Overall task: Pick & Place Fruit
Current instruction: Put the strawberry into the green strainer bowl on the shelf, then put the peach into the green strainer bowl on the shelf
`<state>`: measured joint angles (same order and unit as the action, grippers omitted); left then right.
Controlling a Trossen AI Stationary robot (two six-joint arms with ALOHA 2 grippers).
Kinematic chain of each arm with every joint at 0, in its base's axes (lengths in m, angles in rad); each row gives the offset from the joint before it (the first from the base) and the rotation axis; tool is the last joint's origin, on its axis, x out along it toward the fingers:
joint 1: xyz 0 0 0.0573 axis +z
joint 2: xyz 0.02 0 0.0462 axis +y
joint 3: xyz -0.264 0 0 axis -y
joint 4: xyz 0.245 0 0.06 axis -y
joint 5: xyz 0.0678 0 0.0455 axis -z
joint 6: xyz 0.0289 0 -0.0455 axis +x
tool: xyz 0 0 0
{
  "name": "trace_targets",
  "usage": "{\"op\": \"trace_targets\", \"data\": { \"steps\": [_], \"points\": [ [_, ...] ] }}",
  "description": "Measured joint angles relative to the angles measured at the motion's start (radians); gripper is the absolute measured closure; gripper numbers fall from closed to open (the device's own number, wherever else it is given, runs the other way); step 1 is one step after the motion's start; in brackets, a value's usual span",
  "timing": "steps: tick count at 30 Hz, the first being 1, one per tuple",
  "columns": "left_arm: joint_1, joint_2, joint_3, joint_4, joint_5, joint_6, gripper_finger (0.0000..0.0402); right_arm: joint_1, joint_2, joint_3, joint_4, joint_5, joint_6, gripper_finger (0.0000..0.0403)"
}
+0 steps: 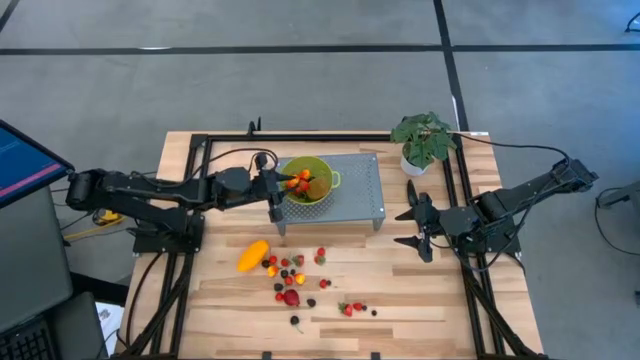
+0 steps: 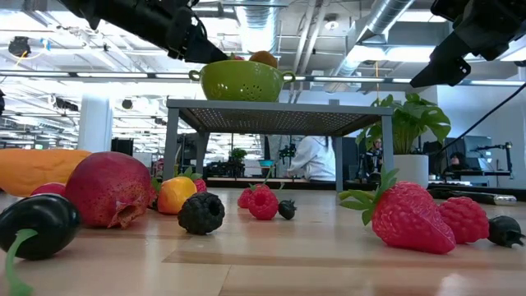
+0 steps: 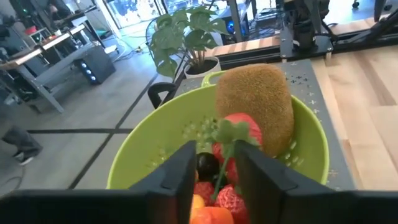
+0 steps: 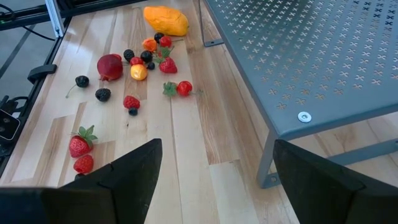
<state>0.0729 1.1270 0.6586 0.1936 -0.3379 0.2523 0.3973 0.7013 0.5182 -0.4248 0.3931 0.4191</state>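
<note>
A green colander [image 1: 310, 180] stands on a grey perforated metal stand [image 1: 355, 185]. Inside it lie a brown kiwi-like oval [image 3: 258, 106], strawberries [image 3: 239, 127], a dark berry [image 3: 206, 165] and orange pieces. My left gripper [image 3: 215, 180] hovers over the colander's left rim, its fingers a little apart; a thin green stem [image 3: 221, 167] runs through the gap. A long orange-yellow fruit [image 1: 253, 255], a red round fruit [image 1: 291, 297] and several small berries [image 1: 300, 270] lie on the wooden table. My right gripper [image 1: 415, 228] hangs open above the table, right of the stand.
A leafy potted plant [image 1: 424, 140] stands at the far right corner, behind the stand. Black frame rails [image 1: 462, 200] run along the table's sides. A strawberry and a raspberry lie toward the near right. Bare wood lies between the stand's right legs and my right gripper.
</note>
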Motion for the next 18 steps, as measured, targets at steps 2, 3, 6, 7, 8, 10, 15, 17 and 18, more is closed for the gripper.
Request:
{"op": "trace_targets", "data": {
  "steps": [2,3,6,7,8,10,15,17,18],
  "points": [
    [-0.002,0.000,0.000,0.000,-0.026,0.002,0.0266,0.000,0.000,0.000,0.000,0.000,0.000,0.0101],
    [-0.004,0.000,0.000,0.000,-0.039,0.002,0.0254,0.000,0.000,0.000,0.000,0.000,0.000,0.0101],
    [-0.010,-0.002,0.000,0.000,-0.091,0.003,0.0223,0.000,0.000,0.000,0.000,0.000,0.000,0.0101],
    [-0.011,-0.009,0.000,-0.003,-0.116,0.003,0.0215,0.000,0.000,0.000,0.000,0.000,0.000,0.0101],
    [-0.011,-0.014,0.000,0.000,-0.145,0.003,0.0208,0.000,0.000,0.000,0.000,0.000,0.000,0.0101],
    [-0.011,-0.028,0.000,-0.001,-0.194,0.003,0.0199,0.000,0.000,0.000,0.000,0.000,0.000,0.0101],
    [-0.020,-0.080,0.000,0.003,-0.202,0.000,0.0192,0.000,0.000,0.000,0.000,0.000,0.000,0.0101],
    [-0.041,-0.104,0.000,0.004,-0.148,-0.004,0.0192,0.000,0.000,0.000,0.000,0.000,0.000,0.0101],
    [-0.054,-0.116,0.000,0.002,-0.112,-0.015,0.0192,0.000,0.000,0.000,0.000,0.000,0.000,0.0101]
  ]
}}
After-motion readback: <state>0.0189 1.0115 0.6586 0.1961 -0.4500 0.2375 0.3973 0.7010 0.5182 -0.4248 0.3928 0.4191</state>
